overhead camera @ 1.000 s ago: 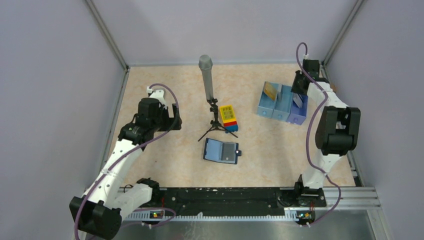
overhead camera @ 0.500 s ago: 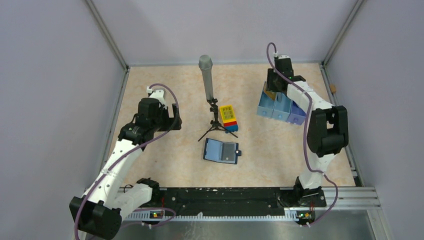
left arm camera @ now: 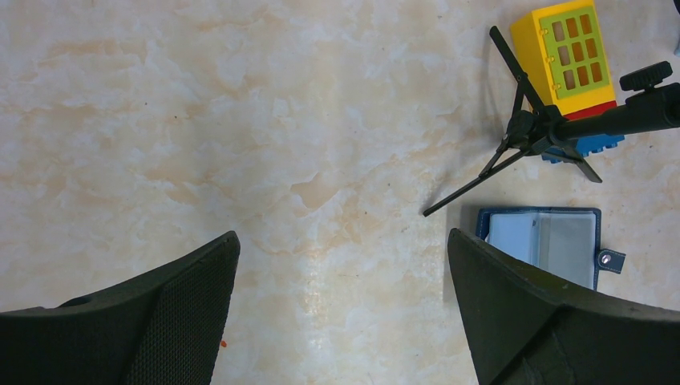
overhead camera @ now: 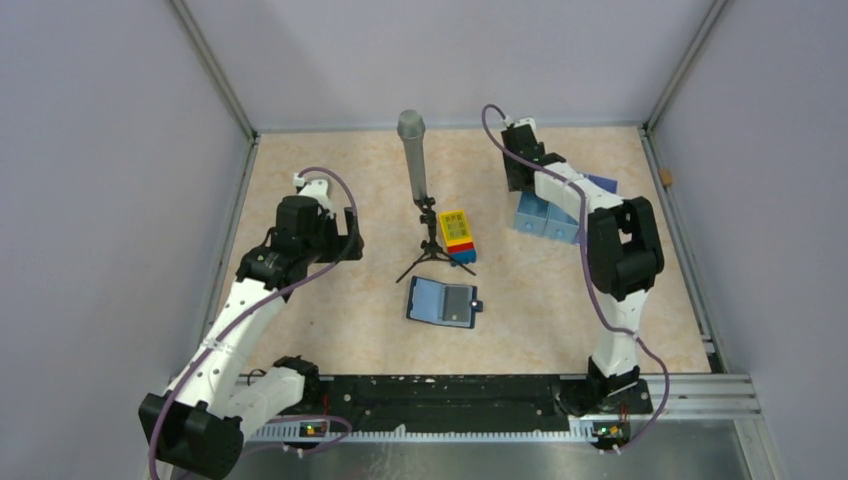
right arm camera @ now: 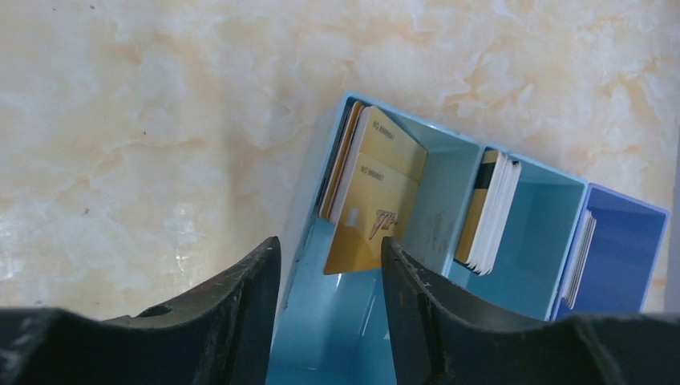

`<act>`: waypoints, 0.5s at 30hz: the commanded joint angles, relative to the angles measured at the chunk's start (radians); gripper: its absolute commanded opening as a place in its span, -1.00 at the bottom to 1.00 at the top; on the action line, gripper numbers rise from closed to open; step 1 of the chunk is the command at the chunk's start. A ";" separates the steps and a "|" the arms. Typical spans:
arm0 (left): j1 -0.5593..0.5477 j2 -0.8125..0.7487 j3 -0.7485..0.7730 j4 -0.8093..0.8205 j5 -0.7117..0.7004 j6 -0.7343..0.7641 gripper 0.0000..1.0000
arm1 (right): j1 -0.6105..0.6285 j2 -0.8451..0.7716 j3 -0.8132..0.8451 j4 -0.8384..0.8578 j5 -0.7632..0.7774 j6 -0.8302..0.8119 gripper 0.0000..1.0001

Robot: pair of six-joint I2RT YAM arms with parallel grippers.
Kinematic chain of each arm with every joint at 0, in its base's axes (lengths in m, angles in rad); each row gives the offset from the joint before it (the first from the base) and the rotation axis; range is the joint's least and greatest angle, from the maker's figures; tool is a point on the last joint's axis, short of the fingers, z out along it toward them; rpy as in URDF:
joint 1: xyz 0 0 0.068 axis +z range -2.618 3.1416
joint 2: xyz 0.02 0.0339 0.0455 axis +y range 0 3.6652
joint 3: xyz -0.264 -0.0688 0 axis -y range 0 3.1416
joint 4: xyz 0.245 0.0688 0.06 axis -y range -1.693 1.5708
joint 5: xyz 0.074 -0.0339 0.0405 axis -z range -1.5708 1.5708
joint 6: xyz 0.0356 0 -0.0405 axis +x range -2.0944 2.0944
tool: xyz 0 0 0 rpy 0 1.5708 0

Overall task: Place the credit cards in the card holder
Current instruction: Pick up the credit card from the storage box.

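The right tool (right arm camera: 329, 253) hung over the left compartment of the tray (right arm camera: 437, 212), with its jaws partly open and nothing between them. The gold cards (right arm camera: 377, 192) leaned there against the left wall, a little fanned. To do this pick well, I think the tool should come down on the edge of one card only, with one finger in front of it and one behind, and close gently. A bite that is too wide could take several cards together or press on the tray wall. A straight lift would also keep the tray from sliding on the table (right arm camera: 120, 120).

The left tool (left arm camera: 342, 241) was fully open over the bare table and held nothing. The holder (left arm camera: 539, 239) lay open and flat just beside the feet of the tripod (left arm camera: 521, 132).

Only the right wrist view showed the cards: gold ones on the left, a pale stack (right arm camera: 491, 210) in the middle, and thin cards (right arm camera: 583, 255) in the dark blue compartment. In the top view the arm covered much of the tray. However, only that view showed holder and tray together, well apart.
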 commanded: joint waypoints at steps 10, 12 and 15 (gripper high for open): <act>0.004 -0.020 -0.009 0.029 0.000 0.005 0.97 | 0.027 -0.016 0.044 -0.010 0.127 -0.018 -0.16; 0.004 -0.019 -0.009 0.029 0.001 0.005 0.98 | 0.027 -0.025 0.043 -0.010 0.122 -0.016 -0.17; 0.004 -0.019 -0.009 0.029 0.001 0.005 0.97 | 0.028 -0.038 0.039 -0.009 0.121 -0.012 -0.24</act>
